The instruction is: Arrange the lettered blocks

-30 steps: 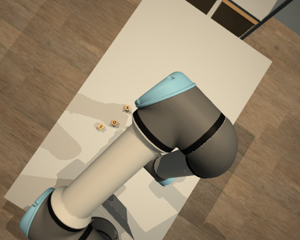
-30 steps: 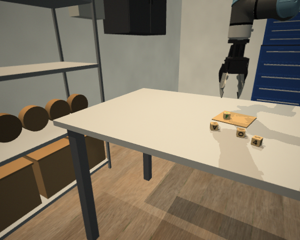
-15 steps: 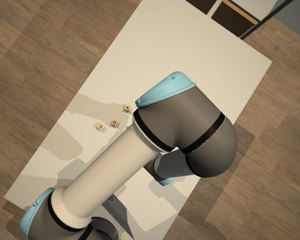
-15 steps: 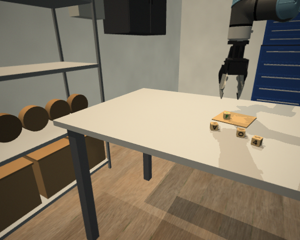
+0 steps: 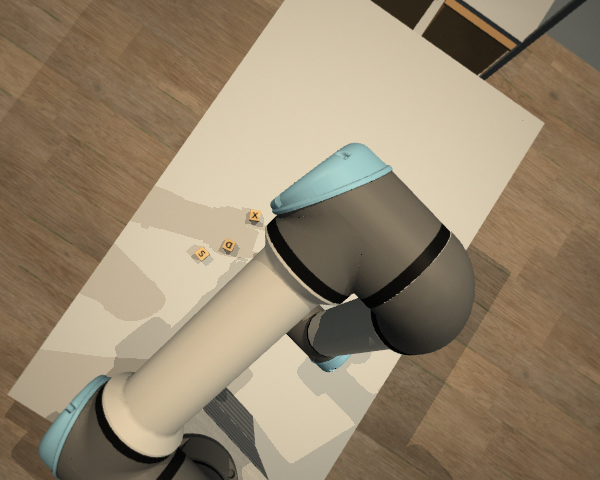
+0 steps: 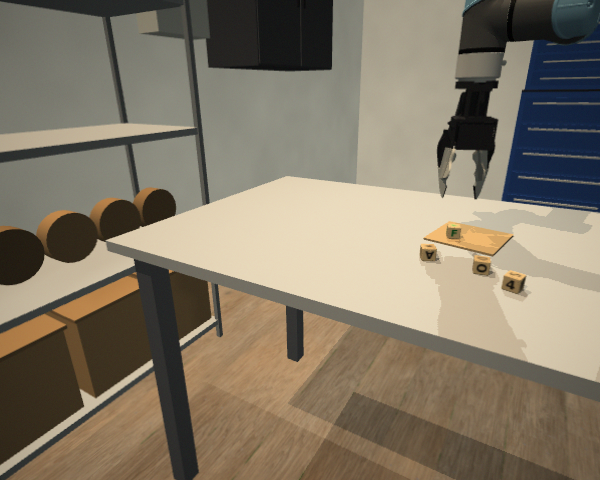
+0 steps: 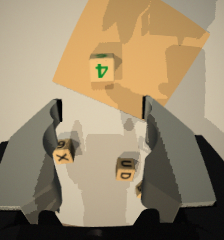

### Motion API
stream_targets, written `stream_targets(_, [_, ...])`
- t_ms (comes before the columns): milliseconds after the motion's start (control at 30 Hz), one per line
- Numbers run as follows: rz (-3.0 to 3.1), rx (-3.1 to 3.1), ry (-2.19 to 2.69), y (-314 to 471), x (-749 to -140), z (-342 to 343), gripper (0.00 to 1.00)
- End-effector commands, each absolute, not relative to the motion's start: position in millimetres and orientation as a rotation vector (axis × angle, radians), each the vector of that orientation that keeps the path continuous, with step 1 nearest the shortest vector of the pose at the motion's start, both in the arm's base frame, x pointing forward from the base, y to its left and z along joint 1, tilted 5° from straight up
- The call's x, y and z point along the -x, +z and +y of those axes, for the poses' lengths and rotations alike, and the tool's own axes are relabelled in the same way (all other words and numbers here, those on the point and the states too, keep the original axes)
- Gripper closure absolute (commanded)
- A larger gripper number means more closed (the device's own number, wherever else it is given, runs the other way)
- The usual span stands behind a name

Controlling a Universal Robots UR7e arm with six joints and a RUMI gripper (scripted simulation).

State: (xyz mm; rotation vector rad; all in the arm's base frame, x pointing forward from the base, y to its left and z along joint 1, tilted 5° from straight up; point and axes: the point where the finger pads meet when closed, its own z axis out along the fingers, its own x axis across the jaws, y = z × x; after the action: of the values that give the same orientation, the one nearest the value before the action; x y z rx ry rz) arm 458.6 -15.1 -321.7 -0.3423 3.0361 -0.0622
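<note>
An orange mat (image 6: 468,237) lies on the white table and shows in the wrist view (image 7: 132,60). One block (image 6: 453,230) (image 7: 102,69) sits on it with a green 4 on top. Three blocks stand off the mat: the X block (image 5: 255,215) (image 7: 63,154), the D block (image 5: 228,245) (image 7: 126,169) and the S block (image 5: 201,253) (image 6: 513,282), which a finger mostly hides in the wrist view. My gripper (image 6: 459,193) (image 7: 101,98) hangs well above the table over the mat's edge, pointing down, fingers partly drawn in with a gap and nothing between them.
The arm's elbow hides the mat and gripper in the top view. A metal shelf (image 6: 83,206) with boxes and cylinders stands beside the table. A blue drawer cabinet (image 6: 569,129) stands behind it.
</note>
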Motion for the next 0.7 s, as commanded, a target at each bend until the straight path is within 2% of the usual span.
stream_targets(0, [3.035,0.342,-0.063,-321,-459,-15,0.63])
stream_targets(667, [3.035,0.342,-0.063,-332,-460,-15,0.63])
